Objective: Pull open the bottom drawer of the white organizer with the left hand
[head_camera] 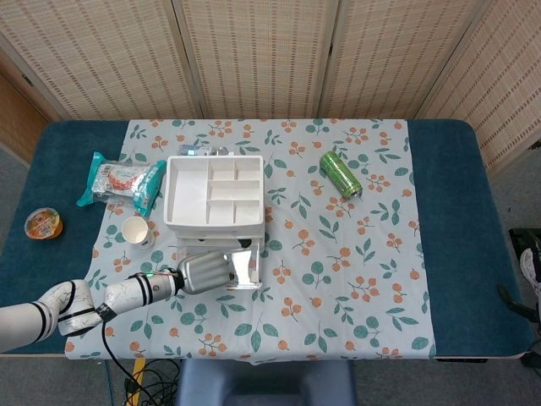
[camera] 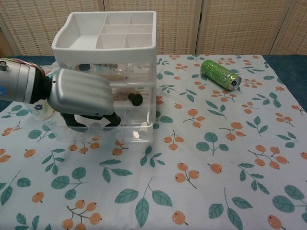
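Silver-shelled, my left hand [camera: 81,98] hooks its dark fingers [camera: 112,120] over the clear bottom drawer [camera: 125,132], ready to pull; behind it the white compartmented plastic organizer [camera: 108,36] stands mid-surface. My right hand shows at the right edge of the head view.

Your left hand [camera: 81,98] is low at the near left part of the table, with its silver back turned up and toward the chest camera. Its dark fingers [camera: 111,120] curl down and inward under the palm. Your left arm [head_camera: 59,309] comes in from the lower left edge of the head view, white, with a dark wrist [head_camera: 152,286] behind the hand [head_camera: 205,271]. Your right hand shows at the right edge of the head view.
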Motion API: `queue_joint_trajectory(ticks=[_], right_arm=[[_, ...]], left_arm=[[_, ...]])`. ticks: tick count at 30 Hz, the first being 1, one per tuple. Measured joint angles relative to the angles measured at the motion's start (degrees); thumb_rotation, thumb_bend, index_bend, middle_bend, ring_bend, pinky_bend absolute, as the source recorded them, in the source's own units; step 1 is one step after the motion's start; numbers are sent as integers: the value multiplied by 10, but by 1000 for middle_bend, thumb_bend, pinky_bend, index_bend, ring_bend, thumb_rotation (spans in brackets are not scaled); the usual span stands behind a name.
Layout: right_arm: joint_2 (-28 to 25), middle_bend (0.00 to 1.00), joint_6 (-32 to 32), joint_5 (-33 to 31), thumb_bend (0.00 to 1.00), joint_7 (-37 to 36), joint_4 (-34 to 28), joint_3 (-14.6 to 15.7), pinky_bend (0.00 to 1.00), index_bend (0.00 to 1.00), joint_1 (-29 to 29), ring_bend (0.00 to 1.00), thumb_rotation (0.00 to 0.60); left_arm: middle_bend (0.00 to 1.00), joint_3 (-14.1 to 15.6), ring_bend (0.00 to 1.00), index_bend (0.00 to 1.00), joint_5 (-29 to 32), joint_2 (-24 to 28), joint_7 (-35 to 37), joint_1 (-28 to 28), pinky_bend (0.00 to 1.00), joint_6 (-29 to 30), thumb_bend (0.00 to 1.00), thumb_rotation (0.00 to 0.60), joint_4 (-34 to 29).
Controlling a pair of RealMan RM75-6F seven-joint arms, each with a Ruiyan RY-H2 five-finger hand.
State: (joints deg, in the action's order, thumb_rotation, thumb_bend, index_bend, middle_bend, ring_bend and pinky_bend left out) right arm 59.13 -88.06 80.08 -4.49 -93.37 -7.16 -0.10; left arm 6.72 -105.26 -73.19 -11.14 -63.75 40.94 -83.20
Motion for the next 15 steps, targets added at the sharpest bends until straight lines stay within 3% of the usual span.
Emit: queue_joint_trajectory(ticks=[15], right_arm=[[-2,165,-10,2,279,0,-2,-1,189,20,-6,241,600]], left_arm=[[913,6,967,584,-9,-9,22,-2,1000,21,296,600,11]])
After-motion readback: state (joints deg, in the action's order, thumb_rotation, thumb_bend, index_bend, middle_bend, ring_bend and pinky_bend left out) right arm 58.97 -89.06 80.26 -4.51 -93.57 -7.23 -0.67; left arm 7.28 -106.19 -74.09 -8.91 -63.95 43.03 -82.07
